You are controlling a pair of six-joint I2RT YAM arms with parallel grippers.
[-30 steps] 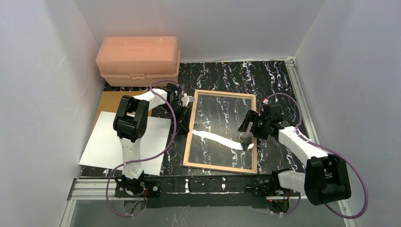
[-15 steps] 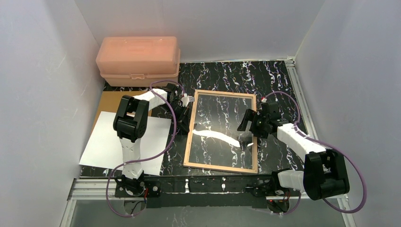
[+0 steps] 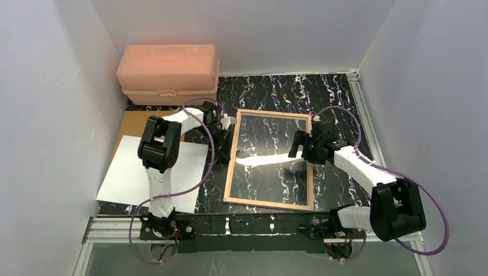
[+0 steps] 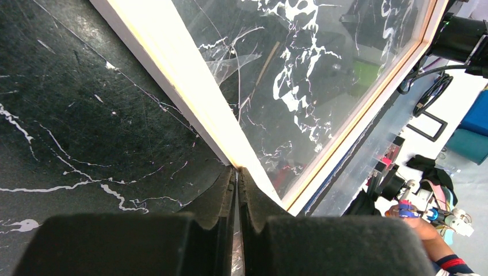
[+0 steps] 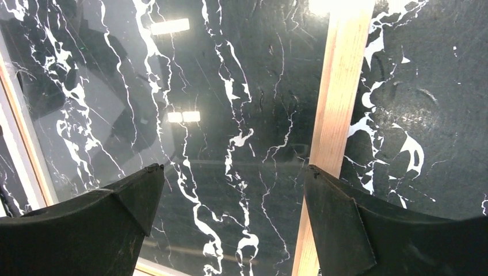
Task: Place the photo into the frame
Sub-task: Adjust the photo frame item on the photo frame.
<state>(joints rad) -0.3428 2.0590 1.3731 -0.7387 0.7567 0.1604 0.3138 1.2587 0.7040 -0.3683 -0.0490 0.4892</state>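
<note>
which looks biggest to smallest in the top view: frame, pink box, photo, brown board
1. frame
2. photo and pink box: they look alike, and the left arm covers part of the photo, so unranked
3. brown board: only a strip shows, the rest is under the photo

1. Top view: no text, label, brand, number or sign is showing clearly enough to read.
2. Left wrist view: nothing readable is appearing.
3. Right wrist view: nothing readable is appearing here either.
</note>
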